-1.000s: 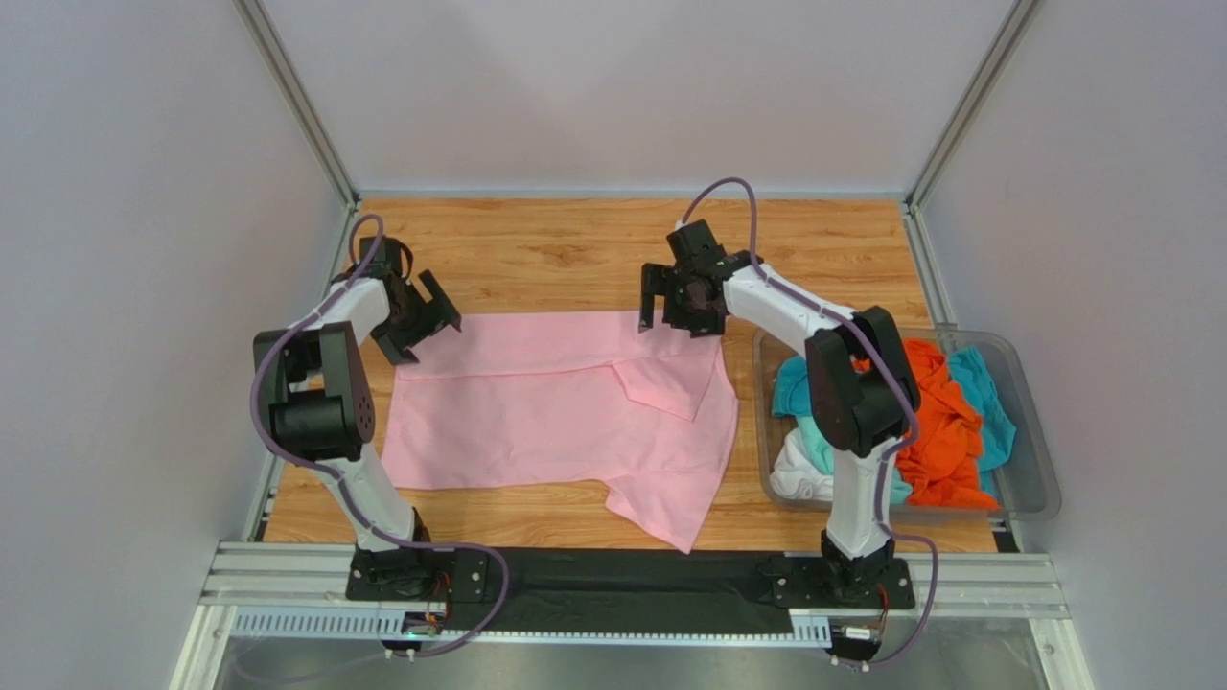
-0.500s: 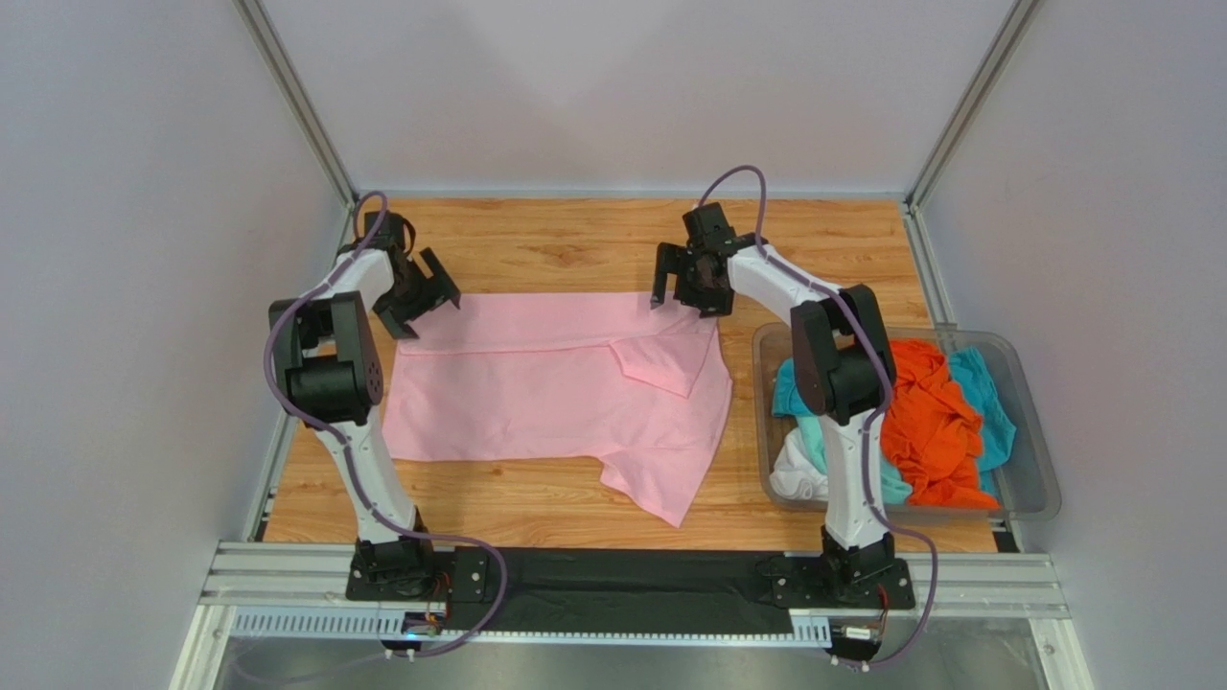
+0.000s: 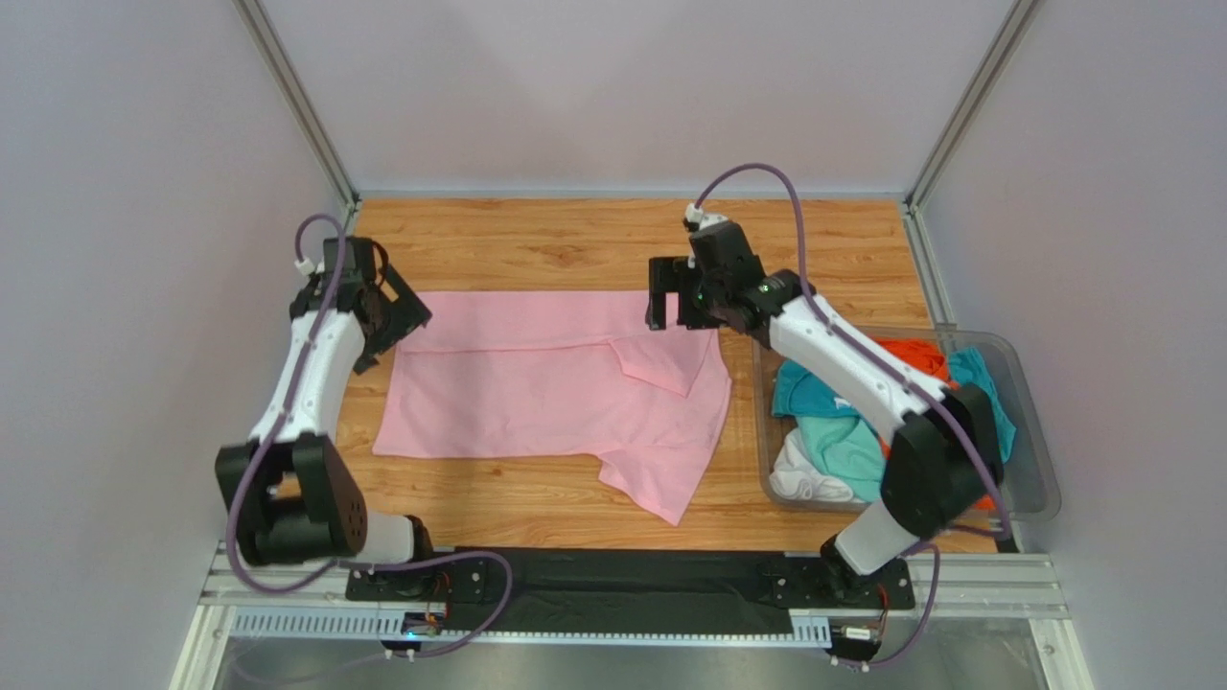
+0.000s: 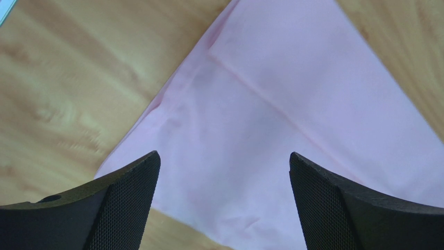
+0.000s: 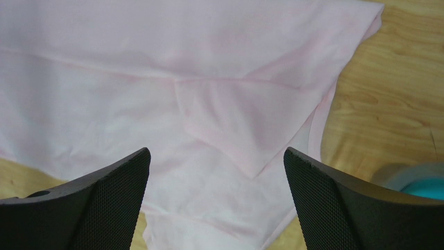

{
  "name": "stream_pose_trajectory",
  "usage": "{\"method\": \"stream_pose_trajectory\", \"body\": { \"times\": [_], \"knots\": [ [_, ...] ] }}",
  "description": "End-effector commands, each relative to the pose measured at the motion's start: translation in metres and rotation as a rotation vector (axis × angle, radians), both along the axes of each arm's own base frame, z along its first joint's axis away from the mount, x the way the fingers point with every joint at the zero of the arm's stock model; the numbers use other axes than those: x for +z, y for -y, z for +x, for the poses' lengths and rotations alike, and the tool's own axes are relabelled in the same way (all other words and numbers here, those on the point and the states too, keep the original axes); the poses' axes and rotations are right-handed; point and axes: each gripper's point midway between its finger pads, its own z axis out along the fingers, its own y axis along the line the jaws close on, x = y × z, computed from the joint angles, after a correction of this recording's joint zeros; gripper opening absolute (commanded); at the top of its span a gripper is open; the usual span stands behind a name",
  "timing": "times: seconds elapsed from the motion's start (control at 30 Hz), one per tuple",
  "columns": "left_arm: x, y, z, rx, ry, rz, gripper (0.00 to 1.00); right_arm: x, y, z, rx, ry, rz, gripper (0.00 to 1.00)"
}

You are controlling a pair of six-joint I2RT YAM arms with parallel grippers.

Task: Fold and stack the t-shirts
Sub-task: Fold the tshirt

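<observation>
Left wrist view: left hand (image 4: pixel 223 156) has its jaws wide apart with nothing between them. It hangs over the far-left corner of the pink t-shirt (image 4: pixel 271 114), and a crease runs diagonally across the cloth under it. Bare counter (image 4: pixel 62 73) shows on both sides of that corner.

Right hand (image 5: pixel 216 151) is the same: jaws apart, empty, over the shirt's far-right area. A sleeve flap (image 5: pixel 245 125) lies folded in on the body just ahead of its fingers. Height above the cloth is hard to read from the wrist cams, but neither hand touches it. It's a hover.

From the top cam, the pink tee is spread flat mid-counter between the two arms. A second sleeve (image 3: pixel 655 489) sticks out toward the near-right. The clear bin (image 3: pixel 1030 489) sits to the right of it, holding the teal shirts (image 3: pixel 836 431), the white shirt (image 3: pixel 799 467) and the orange shirt (image 3: pixel 929 350), partly behind the right arm.

My read on the step: the pink shirt is laid out, one sleeve is tucked, and the main folds are not done. Nothing is stacked yet.

Next move likely needs:
- both hands down onto the near-left corner and the near-right sleeve
- a pinch through only the cloth layers meant to fold
- a matched lift and carry toward the far edge, so the hem lands square
- the loose near-right sleeve dealt with, or it will hang out of the fold
</observation>
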Motion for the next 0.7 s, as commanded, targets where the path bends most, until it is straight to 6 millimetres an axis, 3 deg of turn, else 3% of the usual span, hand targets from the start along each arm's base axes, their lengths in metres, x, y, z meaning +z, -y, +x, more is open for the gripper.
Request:
{"method": "stream_pose_trajectory", "body": {
  "times": [0.0, 0.07, 0.1, 0.13, 0.17, 0.2, 0.23, 0.4, 0.67],
  "knots": [
    [-0.026, -0.009, -0.078, 0.164, -0.115, 0.046, 1.00, -0.007, 0.021, -0.042, -0.050, 0.016, -0.047, 1.00],
    [-0.027, -0.008, -0.097, 0.206, -0.088, 0.043, 1.00, -0.008, 0.019, -0.067, -0.029, 0.009, -0.029, 1.00],
    [-0.040, -0.005, -0.109, 0.233, -0.101, 0.028, 1.00, -0.002, 0.020, -0.078, -0.024, 0.021, 0.003, 1.00],
    [-0.045, -0.004, -0.115, 0.249, -0.103, 0.021, 1.00, -0.018, 0.022, -0.094, -0.019, -0.018, 0.000, 1.00],
    [-0.044, -0.001, -0.114, 0.258, -0.068, -0.001, 1.00, -0.023, 0.024, -0.102, -0.019, -0.028, 0.008, 1.00],
    [-0.056, 0.001, -0.124, 0.268, -0.096, -0.015, 1.00, -0.017, 0.026, -0.108, -0.016, -0.018, 0.031, 1.00],
    [-0.059, 0.001, -0.126, 0.278, -0.096, -0.024, 1.00, -0.027, 0.030, -0.118, -0.025, -0.045, 0.027, 1.00],
    [-0.086, -0.007, -0.142, 0.350, -0.130, -0.055, 0.97, -0.029, 0.041, -0.133, -0.028, -0.051, 0.030, 1.00],
    [-0.120, -0.009, -0.141, 0.362, -0.185, -0.146, 0.78, -0.035, 0.044, -0.137, -0.014, -0.064, 0.006, 1.00]
  ]
}}
